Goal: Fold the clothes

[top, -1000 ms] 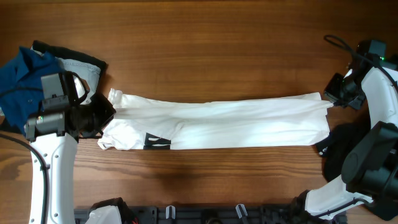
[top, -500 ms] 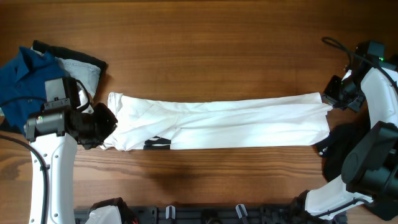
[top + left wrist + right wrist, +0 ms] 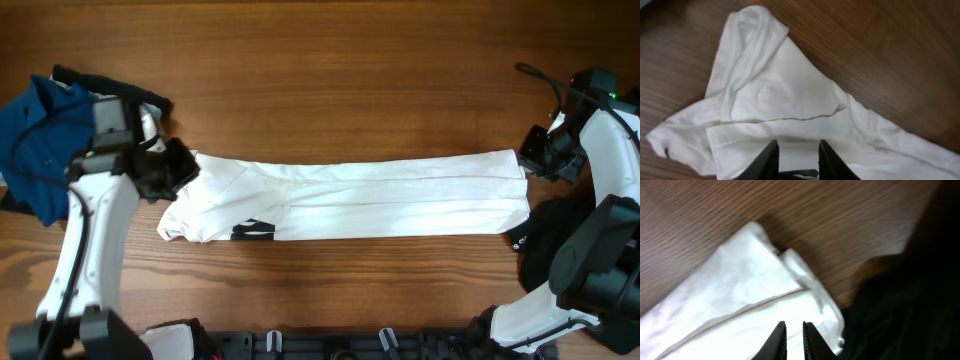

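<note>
Nearest to us in the left wrist view, the left claw (image 3: 798, 146) hangs just above the white T-shirt (image 3: 780, 95). Its two dark fingers stand apart with nothing between them, and the cloth lies below the gap. We judge it is poised there to take the rumpled sleeve end and flatten or tuck it.

In the right wrist view, the right claw (image 3: 792, 326) has its fingers drawn almost together, leaving a thin slit over the hem. No fold is pinched in it. Its place at the shirt's corner is above that end, without holding it down.

Just beyond it, the doubled hem shows as two soft rounded layers. Beside it on the right lies a black garment (image 3: 900, 305), matte and shapeless.

From overhead, the T-shirt (image 3: 400, 195) lies across the middle of the table (image 3: 320, 60) as one long narrow band, already folded lengthwise. It is smooth towards the right and creased and bunched at the left. The black-bars print (image 3: 253, 229) peeks out at its near edge. The wood is dark, with a fine grain.

Farthest off, at the left edge, a blue collared shirt (image 3: 40, 140) lies crumpled, waiting its turn.
</note>
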`<action>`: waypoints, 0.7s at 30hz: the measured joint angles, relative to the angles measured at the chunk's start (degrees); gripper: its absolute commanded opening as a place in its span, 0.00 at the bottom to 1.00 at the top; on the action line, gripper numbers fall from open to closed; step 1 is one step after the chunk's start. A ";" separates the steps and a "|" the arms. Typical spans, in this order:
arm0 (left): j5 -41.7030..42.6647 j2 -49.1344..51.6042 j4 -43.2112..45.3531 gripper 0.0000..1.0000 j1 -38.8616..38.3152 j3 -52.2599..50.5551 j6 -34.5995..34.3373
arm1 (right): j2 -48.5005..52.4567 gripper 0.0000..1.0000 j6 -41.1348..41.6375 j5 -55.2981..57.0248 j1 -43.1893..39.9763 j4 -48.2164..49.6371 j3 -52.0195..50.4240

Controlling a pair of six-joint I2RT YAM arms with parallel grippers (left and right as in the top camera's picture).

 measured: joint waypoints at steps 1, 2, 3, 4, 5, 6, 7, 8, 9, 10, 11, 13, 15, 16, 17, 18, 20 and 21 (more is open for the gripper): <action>-0.31 1.07 1.18 0.27 -0.81 0.00 0.79 | 0.00 0.13 -0.31 -0.87 0.00 0.00 0.00; -0.68 2.75 2.67 0.27 -1.95 0.00 1.62 | 0.00 0.12 -0.59 -1.68 0.00 0.00 0.00; -1.16 4.20 4.11 0.27 -2.40 0.00 2.21 | 0.00 0.12 -0.72 -2.40 0.00 0.04 0.00; -2.51 5.66 6.60 0.26 -2.43 -0.02 2.67 | 0.00 0.12 -0.85 -2.99 0.00 0.00 0.00; -4.22 6.73 9.60 0.25 -2.21 -0.02 3.06 | 0.00 0.12 -0.90 -3.10 0.00 0.04 0.00; -5.49 7.19 11.41 0.24 -1.99 -0.04 3.26 | 0.00 0.13 -0.92 -3.26 0.00 0.09 0.00; -6.80 7.76 14.03 0.23 -1.68 -0.02 3.48 | 0.00 0.12 -1.01 -3.32 0.00 0.07 -0.04; -7.58 8.33 15.63 0.22 -1.29 0.02 3.52 | 0.00 0.12 -1.11 -3.45 0.00 0.13 -0.04; -8.26 8.85 16.46 0.22 -0.98 0.04 3.58 | 0.00 0.12 -1.11 -3.48 0.00 0.13 -0.04; -8.81 9.81 17.42 0.21 -0.70 0.07 3.67 | 0.00 0.12 -1.11 -3.50 0.00 0.13 -0.04; -9.01 10.88 17.62 0.20 -0.63 0.09 3.69 | 0.00 0.12 -1.11 -3.54 0.00 0.13 -0.04; -9.03 13.73 17.64 0.17 -0.63 0.09 3.72 | 0.00 0.12 -1.11 -3.67 0.00 0.15 -0.04; -9.25 17.55 17.70 0.15 -0.63 0.09 3.74 | 0.00 0.13 -1.11 -3.67 0.00 0.15 -0.04; -9.75 18.73 17.77 0.14 -0.63 0.09 3.82 | 0.00 0.13 -1.11 -3.67 0.00 0.15 -0.04; -10.69 19.85 17.92 0.13 -0.55 0.09 3.87 | 0.00 0.13 -1.11 -3.67 0.00 0.13 -0.04; -12.13 20.76 17.99 0.11 -0.22 0.09 3.87 | 0.00 0.13 -1.11 -3.67 0.00 0.11 -0.04; -14.38 21.18 18.03 0.11 0.92 0.09 3.21 | 0.00 0.13 -1.11 -3.67 0.00 -0.04 -0.04; -15.30 21.18 18.10 0.12 2.01 0.09 2.49 | 0.00 0.13 -1.11 -3.67 0.00 -0.07 -0.04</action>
